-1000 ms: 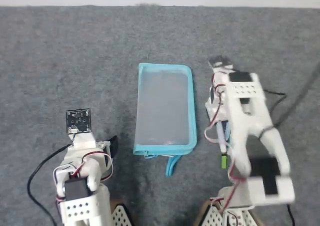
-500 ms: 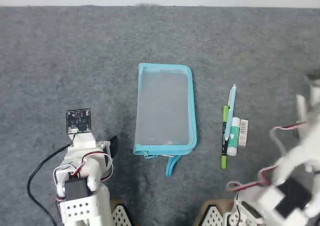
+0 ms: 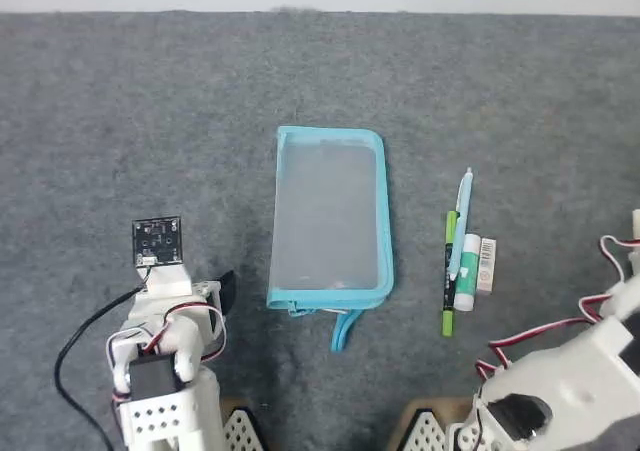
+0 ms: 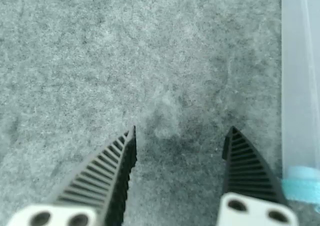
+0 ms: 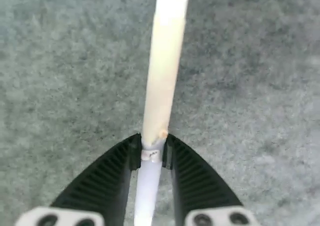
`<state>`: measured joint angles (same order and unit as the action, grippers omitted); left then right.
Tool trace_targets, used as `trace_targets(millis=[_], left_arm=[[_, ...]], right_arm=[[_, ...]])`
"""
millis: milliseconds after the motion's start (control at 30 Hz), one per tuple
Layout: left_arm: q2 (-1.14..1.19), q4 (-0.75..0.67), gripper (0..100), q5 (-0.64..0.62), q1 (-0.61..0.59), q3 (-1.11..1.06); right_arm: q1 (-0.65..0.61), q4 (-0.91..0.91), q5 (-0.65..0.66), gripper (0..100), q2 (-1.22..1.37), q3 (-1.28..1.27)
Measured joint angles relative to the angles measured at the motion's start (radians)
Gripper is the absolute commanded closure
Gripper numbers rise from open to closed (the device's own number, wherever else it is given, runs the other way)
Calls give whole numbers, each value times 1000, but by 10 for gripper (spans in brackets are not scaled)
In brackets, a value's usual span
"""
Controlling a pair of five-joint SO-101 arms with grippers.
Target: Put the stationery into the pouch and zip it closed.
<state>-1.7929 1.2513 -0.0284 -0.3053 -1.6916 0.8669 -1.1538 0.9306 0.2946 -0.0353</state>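
The left gripper (image 4: 182,134) is hanging low over the grey table cover (image 3: 120,101) at the near left. Its two ribbed jaws are standing wide apart, with bare cover between them. Just to its right, the left wrist view is catching the clear side and a bit of teal trim of the pouch (image 3: 330,221). From above, the pouch is lying flat in the middle of the table with its long sides running near to far. The grey is showing through its clear panel, and a teal strap (image 3: 345,329) is trailing from its near end; whether the zip is open I cannot tell. To the right of the pouch and apart from it, four things are lying side by side on the cover: a green marker (image 3: 448,276), a light blue pen (image 3: 461,221) reaching farthest, a white glue stick (image 3: 467,271) and a small eraser (image 3: 486,264). At the near right corner the right arm (image 3: 560,396) is sitting folded back. The right wrist view is making plain that the right gripper (image 5: 151,142) is clamped on a pale slim stick (image 5: 167,60) pointing away over the grey cover.
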Motion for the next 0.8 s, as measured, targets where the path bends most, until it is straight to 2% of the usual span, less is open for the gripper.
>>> trace_targets(millis=[233,333,433,533,633,800], left_arm=[[0,0,735,0,0,0],[0,0,735,0,0,0],[0,0,735,0,0,0],[0,0,735,0,0,0],[0,0,735,0,0,0],[0,0,735,0,0,0]], right_arm=[[-9,-172,-40,873,0,127],[-58,-275,-64,887,-20,141],[-132,-356,-158,927,-124,138],[-258,-404,-259,921,-273,49],[-437,-410,-368,887,-436,-121],[-810,-272,-598,868,-551,-310]])
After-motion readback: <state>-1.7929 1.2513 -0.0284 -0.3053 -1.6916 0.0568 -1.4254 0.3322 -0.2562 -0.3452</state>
